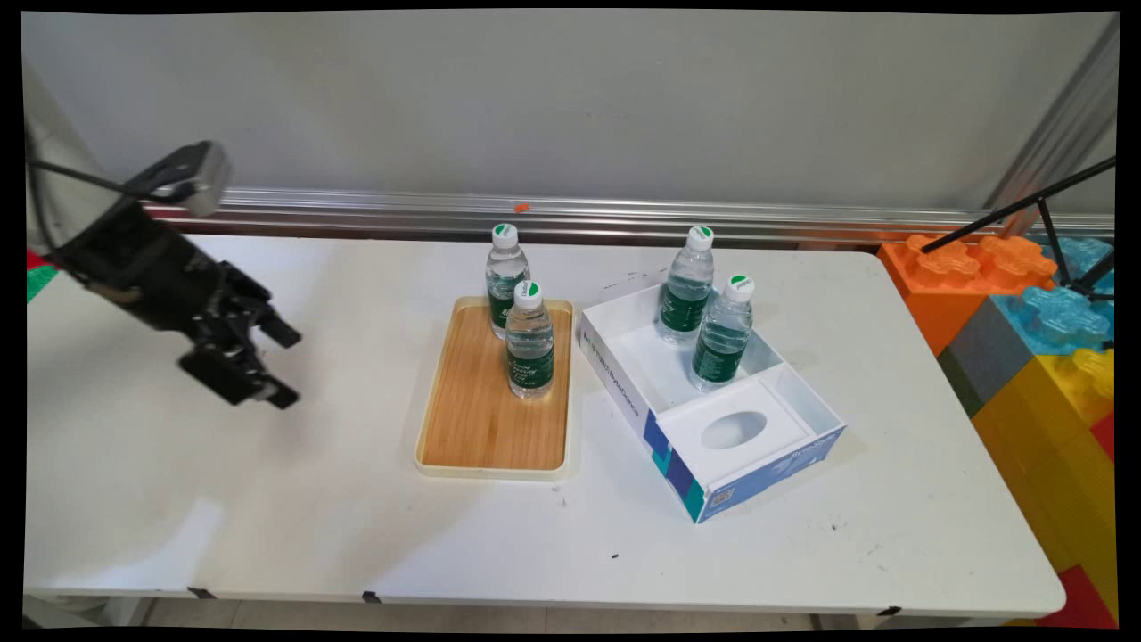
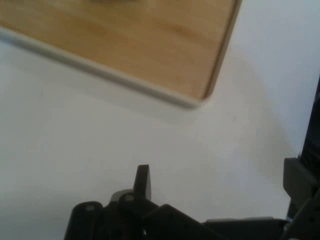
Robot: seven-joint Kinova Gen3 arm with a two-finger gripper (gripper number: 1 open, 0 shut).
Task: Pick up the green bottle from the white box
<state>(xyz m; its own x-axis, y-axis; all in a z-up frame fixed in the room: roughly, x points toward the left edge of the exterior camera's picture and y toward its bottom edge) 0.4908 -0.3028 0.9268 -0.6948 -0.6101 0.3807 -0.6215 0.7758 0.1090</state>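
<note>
Over the table's left side, at nine o'clock of the wooden tray [image 1: 493, 401] | my gripper [image 1: 282, 363] hangs empty, fingers apart; nearest bottle [image 1: 529, 341] upright on tray; I judge a level approach avoids tipping it

Even, bright light; soft shadows on the table [image 1: 267, 499]; hand view blurred; main view's edges bowed.

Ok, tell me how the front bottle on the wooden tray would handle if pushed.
The front water bottle stands tall and narrow, so it would likely tip. It looks full, so probably fairly heavy. On the smooth wooden tray it might slide first.
</note>
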